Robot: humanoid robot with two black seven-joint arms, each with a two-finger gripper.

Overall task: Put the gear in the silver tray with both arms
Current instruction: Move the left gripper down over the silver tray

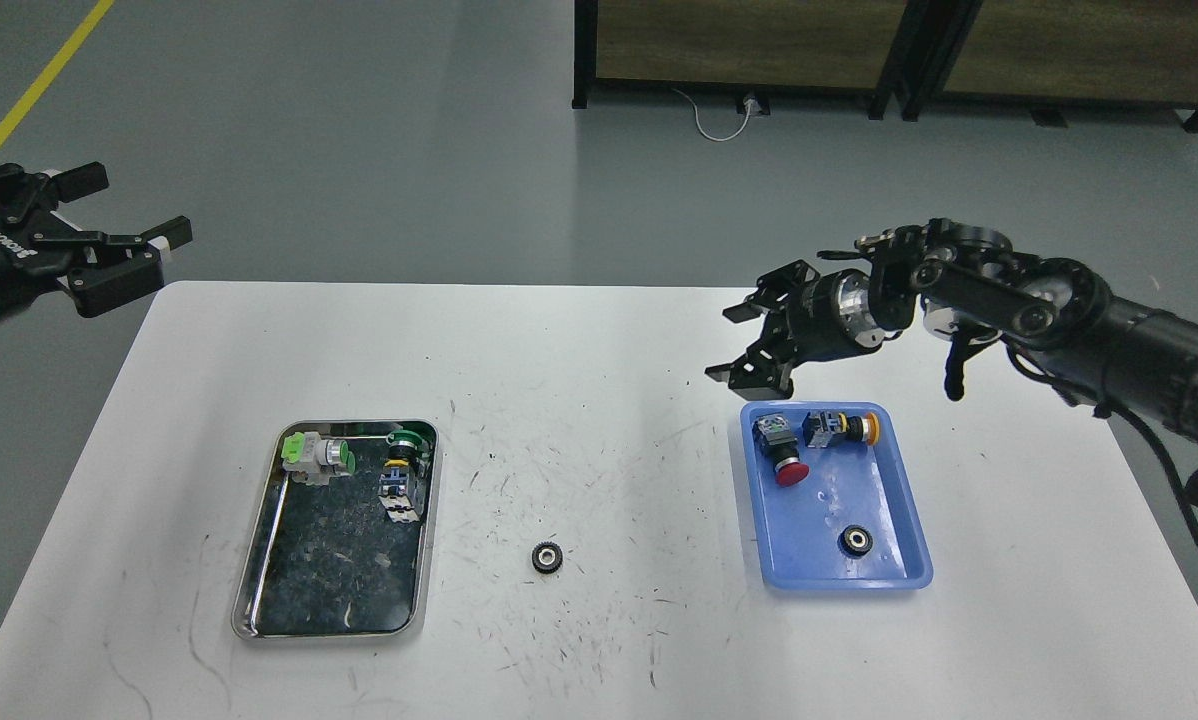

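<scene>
Head view, read left to right. The left hand [124,250], black and two-fingered, hangs released and empty beyond the tabletop's [579,330] ten o'clock corner, fingers spread.

On the white scratched tabletop, at about eight o'clock, lies the shiny rectangular silver tray [259,560] with raised rim and dark scuffed bottom. Its far end holds two push-button switches: one with a green cap [317,457] at the tray's eleven o'clock, one with a dark green head and blue body [402,470] at its one o'clock. The near half of the tray is bare.

A small black toothed gear with a pale hub [546,557] lies flat on the tabletop between the trays, near the silver tray's four o'clock corner but not touching it.

The smaller blue plastic tray [899,500], at four o'clock, carries a red mushroom-head switch [781,450], a yellow-ringed switch [839,428] and a second black gear [855,541].

The right hand [754,340] hovers released and empty over the blue tray's eleven o'clock corner.

Counts: two trays, two gears, four switches, two hands.

Judged step: fetching a gear. The left hand would best descend vertically, fingers straddling the rim of the thin disc, then set it in the silver tray's bare near half, clear of the switches.
</scene>
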